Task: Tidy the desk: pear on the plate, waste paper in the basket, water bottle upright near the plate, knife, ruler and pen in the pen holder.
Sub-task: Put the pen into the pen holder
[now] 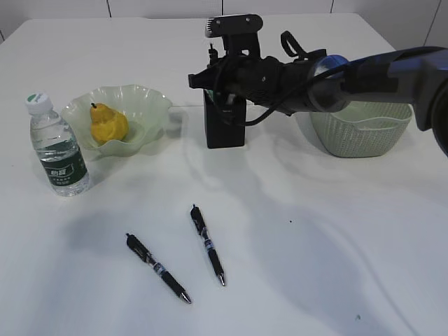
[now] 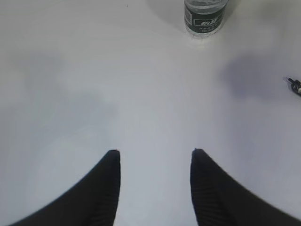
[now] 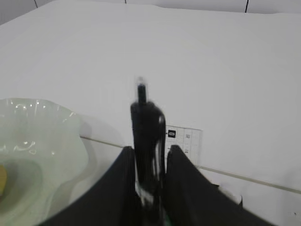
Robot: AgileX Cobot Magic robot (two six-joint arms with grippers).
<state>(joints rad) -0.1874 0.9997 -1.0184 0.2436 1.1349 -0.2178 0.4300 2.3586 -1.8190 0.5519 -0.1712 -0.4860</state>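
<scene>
Right gripper [image 3: 148,162]: you have it letting go of an upright black pen [image 3: 146,136], directly above the matte black square pen holder [image 1: 224,124].
Left gripper [image 2: 155,157]: jaws apart, nothing between them.
Yellow pear [image 1: 107,124]: in the pale green ruffled glass plate [image 1: 150,105], left of the holder.
Two black pens [image 1: 207,243]: on the white desk [image 1: 315,231], in front of the holder.

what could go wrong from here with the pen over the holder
1. The right gripper is letting go of a black pen upright above the pen holder; released off-centre, it could hit the rim and fall on the desk.
2. The arm reaches just above the basket and close to the holder, so a careless retreat might nudge either.
3. Two pens lie close together; grabbing one may roll the other.
</scene>
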